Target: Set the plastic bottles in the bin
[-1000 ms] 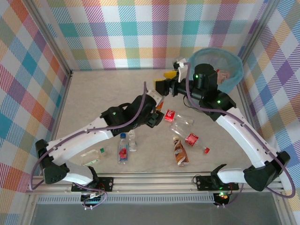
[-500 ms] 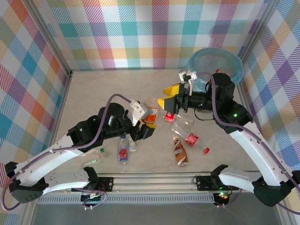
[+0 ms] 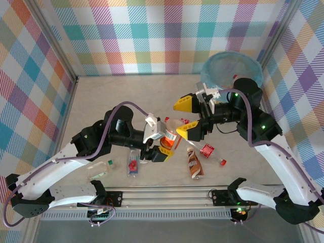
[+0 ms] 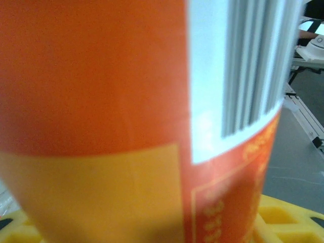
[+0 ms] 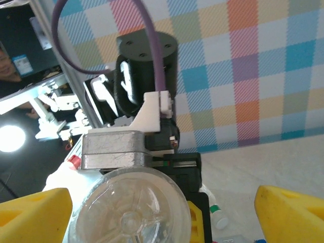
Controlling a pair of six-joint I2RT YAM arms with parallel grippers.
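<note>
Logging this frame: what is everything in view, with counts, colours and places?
orange bottle: one, orange, white barcode label, held above the table
blue-capped bottle: one, clear, red label, lying front, left of centre
clear bottle: one, lying front left
brown bottle: one, lying front centre
red-labelled bottle: one, clear, just right of the brown one
bin: one, grey-blue, light-blue liner, far right corner
table: one, pale beige
left tool: one, shut on the orange bottle
right tool: one, yellow fingers, open, facing that bottle's end
</note>
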